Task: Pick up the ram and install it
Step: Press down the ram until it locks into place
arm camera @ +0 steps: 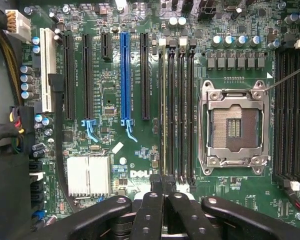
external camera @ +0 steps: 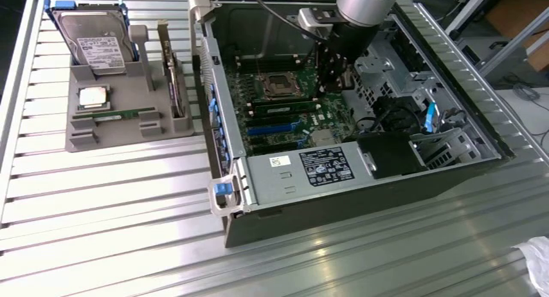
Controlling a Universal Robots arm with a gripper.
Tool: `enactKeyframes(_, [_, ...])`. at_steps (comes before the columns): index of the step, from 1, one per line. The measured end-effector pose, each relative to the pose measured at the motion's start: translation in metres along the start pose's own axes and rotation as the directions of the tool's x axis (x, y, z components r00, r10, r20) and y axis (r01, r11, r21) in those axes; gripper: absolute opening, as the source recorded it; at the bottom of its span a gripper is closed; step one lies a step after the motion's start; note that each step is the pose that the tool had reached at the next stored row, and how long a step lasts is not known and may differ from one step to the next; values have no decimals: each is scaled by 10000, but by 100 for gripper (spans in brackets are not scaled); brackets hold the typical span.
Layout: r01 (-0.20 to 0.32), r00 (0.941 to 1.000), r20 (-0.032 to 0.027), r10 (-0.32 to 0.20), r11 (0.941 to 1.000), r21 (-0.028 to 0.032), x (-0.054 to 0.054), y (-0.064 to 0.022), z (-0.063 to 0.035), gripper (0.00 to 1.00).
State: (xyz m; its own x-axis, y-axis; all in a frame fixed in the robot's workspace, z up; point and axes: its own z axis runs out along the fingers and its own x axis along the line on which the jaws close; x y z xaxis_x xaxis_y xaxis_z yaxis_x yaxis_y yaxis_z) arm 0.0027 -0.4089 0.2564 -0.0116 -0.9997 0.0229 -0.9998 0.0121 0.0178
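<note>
- Your gripper (arm camera: 162, 200) hangs inside the open computer case (external camera: 283, 181), over the motherboard (arm camera: 115, 95); fingers (arm camera: 151, 212) clenched together, nothing between them
- The ram (external camera: 110, 115) you are after sits in a slot on the motherboard, right under the gripper; pick-up already done, by my reading
- One green stick (external camera: 287, 108) already sits in the slots (arm camera: 177, 110) beside the empty processor socket (arm camera: 235, 127)
- Count, tray: one ram, one processor chip (external camera: 92, 97), one hard drive (external camera: 96, 43), one upright card (external camera: 174, 78)
- Count, board: one blue expansion slot (arm camera: 124, 75), one silver heatsink (arm camera: 88, 175)
</note>
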Motion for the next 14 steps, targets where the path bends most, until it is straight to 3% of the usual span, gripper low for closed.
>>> enactKeyframes(14, [1, 10000, 1, -1, 10000, 0, -2, -2, 86, 11])
